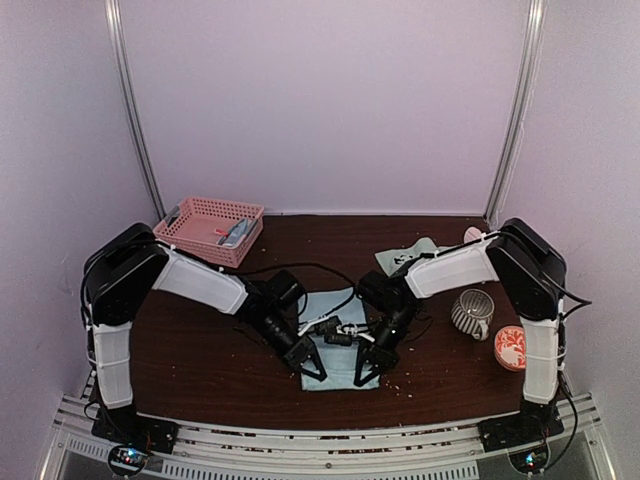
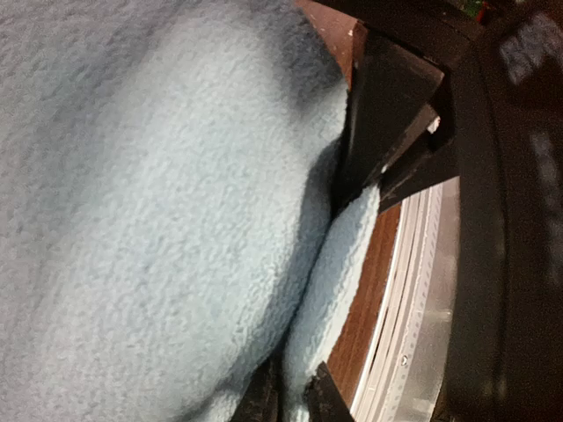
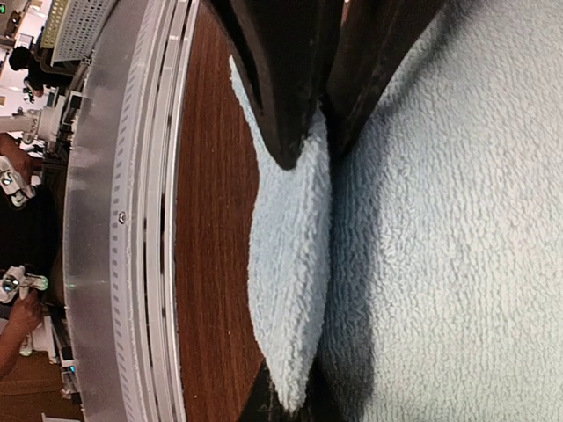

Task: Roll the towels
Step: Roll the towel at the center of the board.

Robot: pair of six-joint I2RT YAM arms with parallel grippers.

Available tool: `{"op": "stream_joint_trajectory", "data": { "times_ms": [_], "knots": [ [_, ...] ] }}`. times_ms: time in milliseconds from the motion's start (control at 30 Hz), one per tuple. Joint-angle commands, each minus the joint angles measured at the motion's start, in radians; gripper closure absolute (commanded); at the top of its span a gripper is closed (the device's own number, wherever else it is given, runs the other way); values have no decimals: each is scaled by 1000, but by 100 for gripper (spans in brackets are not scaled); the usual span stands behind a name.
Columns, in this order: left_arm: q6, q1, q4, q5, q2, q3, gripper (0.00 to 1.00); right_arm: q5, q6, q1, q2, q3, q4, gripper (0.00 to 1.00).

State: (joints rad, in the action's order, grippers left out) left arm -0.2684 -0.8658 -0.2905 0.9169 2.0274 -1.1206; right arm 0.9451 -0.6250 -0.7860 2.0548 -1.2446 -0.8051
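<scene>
**Pinched at one near corner, set to roll**

Spotted the light blue towel lying flat at 6 o'clock on the desk. Saw the left pincer opening at its 7 o'clock corner and the right pincer clamped on its 5 o'clock corner, cloth nipped tight on the right side. Called for a low lift here, with both corners carried level toward 12 o'clock. Wanted a tight, even first turn, without dragging the whole cloth.

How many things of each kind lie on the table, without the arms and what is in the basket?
Towels: 2 (light blue towel, sage green towel)
Pink basket: 1
Striped mug: 1
Red patterned bowl: 1
Small pink thing, unclear: 1
Total: 6
</scene>
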Motion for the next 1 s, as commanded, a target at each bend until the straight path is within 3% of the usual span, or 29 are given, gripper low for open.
{"op": "stream_joint_trajectory", "data": {
  "times_ms": [0,367,467,567,633,767,967],
  "knots": [
    [34,54,-40,-57,-28,10,87,-51,-9,43,112,-1,-109,97],
    [58,79,67,-283,-399,202,64,-34,23,74,279,-152,-255,97],
    [107,49,93,-439,-507,219,57,-77,63,73,283,-183,-262,97],
    [262,-80,97,-680,-571,186,51,-97,73,73,289,-217,-291,97],
    [368,-179,84,-766,-545,145,51,-104,78,73,298,-234,-305,97],
    [463,-275,42,-936,-410,38,50,-99,71,73,317,-255,-324,97],
    [566,-359,58,-914,-278,-8,56,-100,76,71,325,-256,-321,97]
  ]
}}
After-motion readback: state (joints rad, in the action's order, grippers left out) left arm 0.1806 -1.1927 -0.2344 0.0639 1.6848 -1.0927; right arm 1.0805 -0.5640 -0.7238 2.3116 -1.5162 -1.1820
